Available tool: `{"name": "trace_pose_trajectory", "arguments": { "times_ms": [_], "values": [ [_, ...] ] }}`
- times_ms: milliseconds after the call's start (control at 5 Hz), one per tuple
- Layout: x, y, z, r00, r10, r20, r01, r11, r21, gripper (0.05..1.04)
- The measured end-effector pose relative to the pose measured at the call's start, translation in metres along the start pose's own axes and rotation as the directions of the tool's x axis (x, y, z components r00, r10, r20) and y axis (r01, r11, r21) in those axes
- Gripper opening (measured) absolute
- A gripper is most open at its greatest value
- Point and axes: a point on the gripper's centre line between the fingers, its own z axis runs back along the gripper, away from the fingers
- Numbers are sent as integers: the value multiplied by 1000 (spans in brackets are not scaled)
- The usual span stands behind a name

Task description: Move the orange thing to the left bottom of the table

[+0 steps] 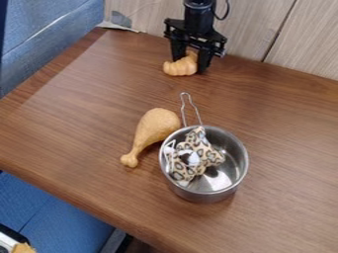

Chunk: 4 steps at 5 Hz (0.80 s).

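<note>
At the back of the table, my gripper (191, 62) points down and is shut on the orange croissant-shaped thing (182, 66). Part of it fills the gap between the fingers, and its rounded ridged end sticks out to the left, below the left finger. Whether its underside touches the wood cannot be made out. The brown wooden table (86, 118) has its left corner beyond the left side of the view.
An orange-tan toy drumstick (154, 128) lies mid-table, its thin end towards the front left. Right beside it stands a metal pot (231, 180) holding a leopard-print cloth thing (201, 150), its wire handle towards the back. A wood-panel wall (254, 24) rises behind the table.
</note>
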Motion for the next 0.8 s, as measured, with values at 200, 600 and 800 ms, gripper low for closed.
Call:
{"name": "trace_pose_trajectory", "arguments": {
  "times_ms": [200, 600, 800],
  "values": [
    [0, 0, 0, 1000, -2, 3, 2, 1000, 1, 649],
    [-2, 10, 22, 997, 76, 27, -75, 996, -52, 648],
    [-9, 32, 49, 988, 136, 74, -129, 987, -95, 648]
  ]
}}
